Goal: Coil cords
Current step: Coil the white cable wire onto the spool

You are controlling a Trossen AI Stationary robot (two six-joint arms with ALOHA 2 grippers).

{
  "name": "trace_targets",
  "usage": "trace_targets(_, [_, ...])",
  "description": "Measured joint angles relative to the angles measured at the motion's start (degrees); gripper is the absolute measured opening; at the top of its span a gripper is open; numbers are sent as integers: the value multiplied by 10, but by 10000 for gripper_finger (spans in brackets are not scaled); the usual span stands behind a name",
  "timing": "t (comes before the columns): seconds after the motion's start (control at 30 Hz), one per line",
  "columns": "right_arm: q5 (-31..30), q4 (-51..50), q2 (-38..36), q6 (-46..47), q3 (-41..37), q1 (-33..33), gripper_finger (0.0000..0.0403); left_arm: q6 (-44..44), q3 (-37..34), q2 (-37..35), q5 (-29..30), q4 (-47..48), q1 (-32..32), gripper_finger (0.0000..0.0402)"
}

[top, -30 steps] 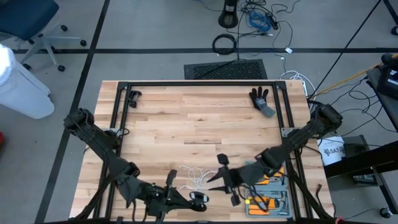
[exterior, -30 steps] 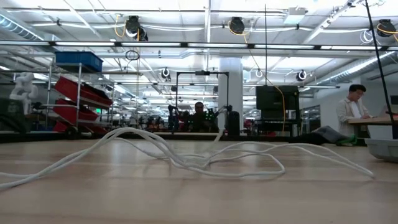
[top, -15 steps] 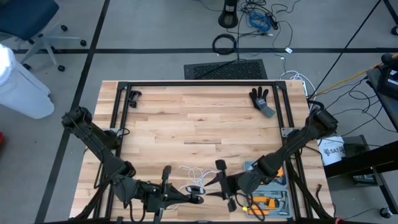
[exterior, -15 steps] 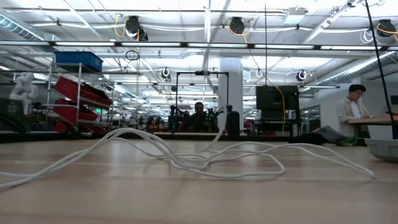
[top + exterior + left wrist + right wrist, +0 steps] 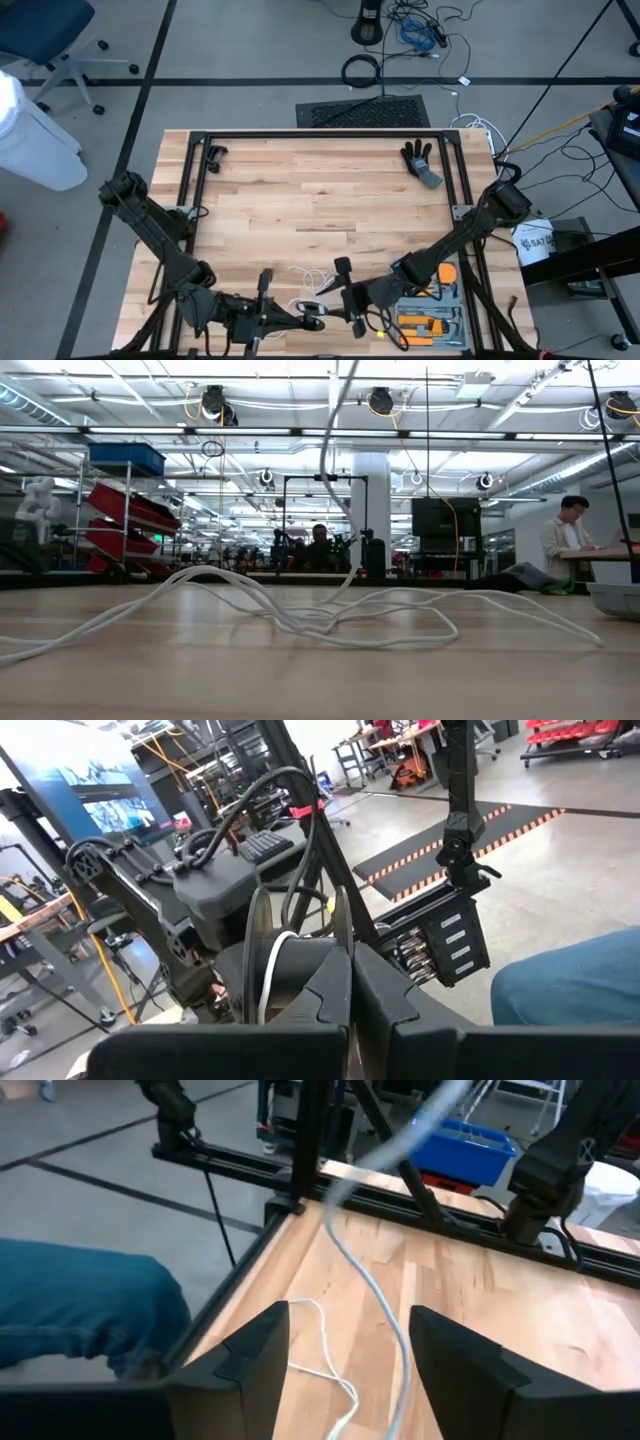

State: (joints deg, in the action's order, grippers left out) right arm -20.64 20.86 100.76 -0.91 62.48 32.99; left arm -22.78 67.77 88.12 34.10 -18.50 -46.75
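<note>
limp white cord, rigid little reel: one to guide, one to grip

the cord (image 5: 300,610) is thin, white and plainly soft: in the low view it lies in loose, overlapping loops on the wooden surface (image 5: 320,200), with one strand rising off the surface and out of the picture. it looks very light and would probably slide, snag on itself or tangle if pulled quickly. it has no stiffness to hold a shape, so it needs light tension to wind neatly.

the reel (image 5: 290,965) is the hard part, a dark disc with white turns in its groove. the left pincer (image 5: 310,322) sits at the near edge of the surface, its fingers (image 5: 330,990) together on the reel's rim, which seems the right hold, leaving the groove free.

the right pincer (image 5: 345,298) hangs just beside it, its fingers (image 5: 240,1365) well apart. a strand runs between them, but nothing is clamped. i judge the best place to take the cord is close to the reel, where the slack is short, pinching gently so the strand can slip through and feed rather than kink.
</note>
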Motion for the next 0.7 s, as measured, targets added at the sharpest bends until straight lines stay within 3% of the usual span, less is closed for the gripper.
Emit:
trace_targets(0.53, [-7,-9,9,33,0,-11,90,-1,0,0,28,-2,-23,2])
trace_targets(0.7, [-7,-21,9,37,0,-11,80,-1,0,0,29,-2,-23,2])
